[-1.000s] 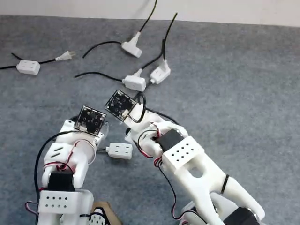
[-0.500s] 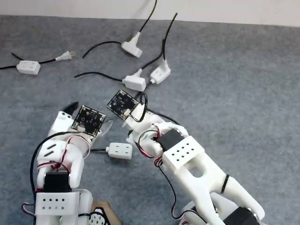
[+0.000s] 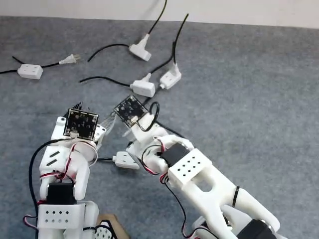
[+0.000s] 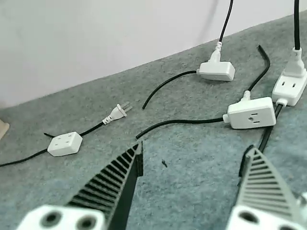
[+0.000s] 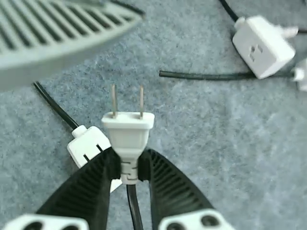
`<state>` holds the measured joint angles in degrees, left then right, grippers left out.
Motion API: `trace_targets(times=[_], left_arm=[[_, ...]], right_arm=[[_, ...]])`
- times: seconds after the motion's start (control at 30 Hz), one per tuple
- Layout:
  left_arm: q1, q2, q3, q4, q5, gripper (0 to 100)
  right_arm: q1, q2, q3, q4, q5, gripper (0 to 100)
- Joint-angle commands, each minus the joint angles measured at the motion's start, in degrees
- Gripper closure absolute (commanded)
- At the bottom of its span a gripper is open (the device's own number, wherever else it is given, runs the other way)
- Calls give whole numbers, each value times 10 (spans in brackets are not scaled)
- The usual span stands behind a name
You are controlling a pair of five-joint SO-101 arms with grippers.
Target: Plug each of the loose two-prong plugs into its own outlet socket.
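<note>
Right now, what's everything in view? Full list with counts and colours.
far-left socket: one, white, far left of the carpet, on a black cord
loose plug: one, white, two prongs, near the far-left socket, not plugged in
back socket: one, white, far side
middle socket: one, white, ahead of the arms
neighbour socket: one, white, close beside the middle socket
near socket: one, white, between the arms
held plug: one, white, two prongs
cords: several, black
carpet: one, grey
left gripper: open, empty
right gripper: shut on the held plug
</note>
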<state>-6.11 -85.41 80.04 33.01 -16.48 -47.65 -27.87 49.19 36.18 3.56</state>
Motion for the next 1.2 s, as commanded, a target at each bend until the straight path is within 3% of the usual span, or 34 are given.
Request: trace_targets(times=[0.0,0.57,1.17], left_arm=[[9,0,15,-16,14,684],[46,0,59,-40,24,684],[47,0,97,-38,12,684]], right_arm=[[-7,-7,-3,-17,-15,991],[-42,-85,2,7,-2,991],[-9,-153,-85,129,61,991]])
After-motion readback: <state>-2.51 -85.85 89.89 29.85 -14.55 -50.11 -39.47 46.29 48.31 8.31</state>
